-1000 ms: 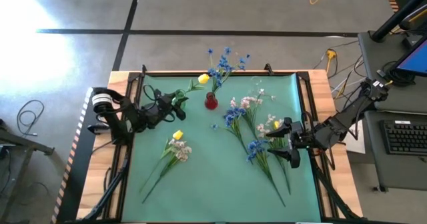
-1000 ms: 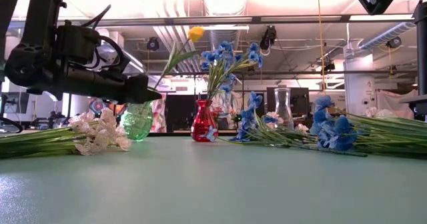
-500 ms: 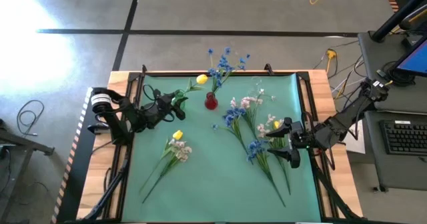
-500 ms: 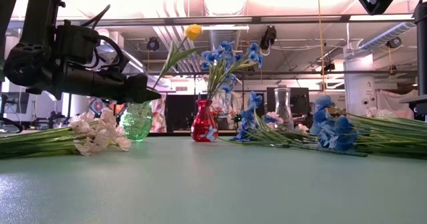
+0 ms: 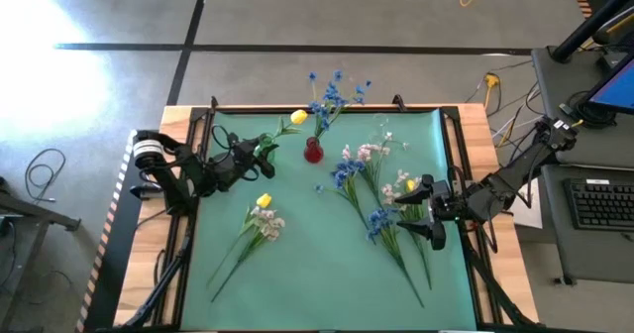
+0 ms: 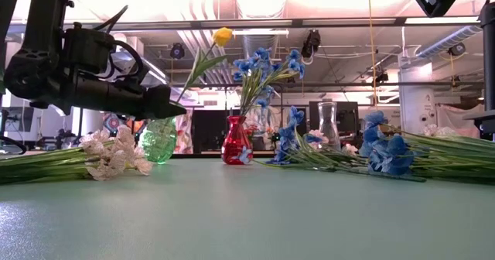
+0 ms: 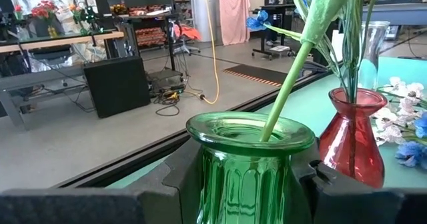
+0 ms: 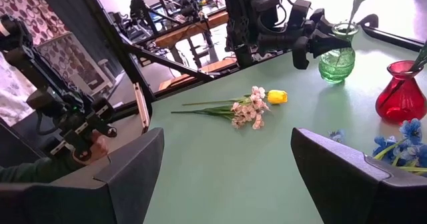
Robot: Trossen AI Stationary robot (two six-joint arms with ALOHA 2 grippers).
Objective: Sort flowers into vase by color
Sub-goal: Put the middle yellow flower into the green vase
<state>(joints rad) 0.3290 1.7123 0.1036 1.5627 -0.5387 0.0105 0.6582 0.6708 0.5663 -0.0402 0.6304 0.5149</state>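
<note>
Flowers lie nearest the front edge of the green mat (image 5: 317, 274), with the red vase (image 5: 313, 153) at the back as the landmark. Front-left of the red vase, a loose yellow tulip (image 5: 264, 201) rests against a pale pink-white spray (image 5: 269, 224). Front-right of it, blue blossoms (image 5: 379, 220), pink-white blossoms (image 5: 363, 154) and another yellow bud (image 5: 409, 185) lie tangled in one pile.

Just right of that pile hovers the right gripper (image 5: 417, 215), fingers spread wide and holding nothing.

Left of the red vase, the left gripper (image 5: 260, 161) has its fingers part-closed around the body of the green glass vase (image 7: 248, 164), steadying it. A yellow tulip (image 5: 299, 117) already stands in this vase, leaning toward the red one, which holds blue blossoms (image 5: 332, 90). A clear glass vase (image 6: 328, 125) stands empty right of the red vase.

Risk, judged from here: the leaning tulip could tip the light green vase once released, and pulling one stem from the tangled pile may drag its neighbours.
</note>
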